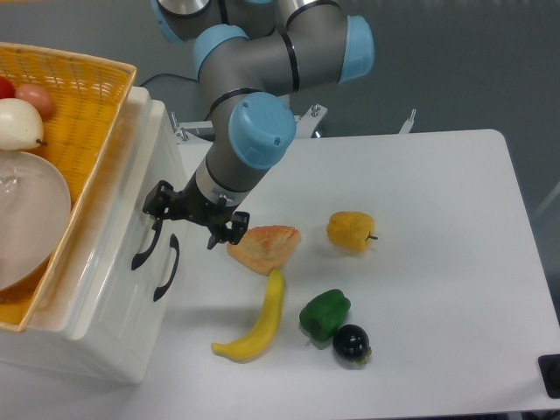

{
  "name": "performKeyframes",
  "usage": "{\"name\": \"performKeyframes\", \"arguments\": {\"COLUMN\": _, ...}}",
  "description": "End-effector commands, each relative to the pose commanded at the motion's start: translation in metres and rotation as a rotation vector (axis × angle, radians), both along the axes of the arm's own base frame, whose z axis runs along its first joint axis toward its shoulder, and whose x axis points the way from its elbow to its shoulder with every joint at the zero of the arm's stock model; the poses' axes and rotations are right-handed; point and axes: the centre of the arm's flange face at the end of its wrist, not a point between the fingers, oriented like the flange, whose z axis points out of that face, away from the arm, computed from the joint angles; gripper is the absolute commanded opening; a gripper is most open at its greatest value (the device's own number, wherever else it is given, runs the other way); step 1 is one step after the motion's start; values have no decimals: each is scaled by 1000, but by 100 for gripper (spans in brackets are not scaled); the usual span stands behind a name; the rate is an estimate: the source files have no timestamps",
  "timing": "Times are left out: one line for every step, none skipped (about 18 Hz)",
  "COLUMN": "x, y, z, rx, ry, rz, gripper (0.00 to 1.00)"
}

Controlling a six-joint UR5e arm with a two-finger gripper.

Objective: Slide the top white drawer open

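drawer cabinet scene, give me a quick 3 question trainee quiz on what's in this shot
1. True or false: the gripper is near the handle of the top white drawer.
2. Which item on the table lies closest to the front edge? A) yellow bell pepper B) banana C) croissant
3. Fill in: the yellow wicker basket sits on top of the ____.

Key
1. True; its fingers are open near the upper black handle.
2. B
3. white cabinet
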Motion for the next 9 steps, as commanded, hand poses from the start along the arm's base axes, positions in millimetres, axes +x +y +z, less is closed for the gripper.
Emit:
{"name": "performKeyframes", "arguments": {"x": 0, "y": 0, "z": 0, "rx": 0, "ry": 0, "rz": 0, "gripper": 100}}
{"name": "performKeyframes", "arguments": {"x": 1, "y": 1, "z": -1, "rx": 0, "ry": 0, "rz": -2, "gripper": 100}}
{"name": "performKeyframes", "arguments": {"x": 1, "y": 1, "z": -1, "rx": 0, "ry": 0, "rz": -2, "gripper": 100}}
{"name": "performKeyframes", "arguments": {"x": 1, "y": 1, "z": -1, "rx": 0, "ry": 0, "rz": -2, "gripper": 100}}
{"name": "performKeyframes", "arguments": {"x": 1, "y": 1, "z": -1, "rx": 0, "ry": 0, "rz": -2, "gripper": 100}}
{"name": "performKeyframes", "arguments": {"x": 1, "y": 1, "z": -1, "rx": 0, "ry": 0, "rz": -2, "gripper": 100}}
{"name": "performKeyframes", "arguments": {"x": 3, "y": 2, "z": -2, "rx": -2, "ry": 0, "rz": -6, "gripper": 100}}
{"name": "performKeyframes", "arguments": {"x": 4, "y": 3, "z": -3, "rx": -3, "ry": -1, "rz": -9, "gripper": 100}}
{"name": "performKeyframes", "arguments": {"x": 5, "y": 4, "z": -4, "rx": -6, "ry": -3, "rz": -11, "gripper": 100}}
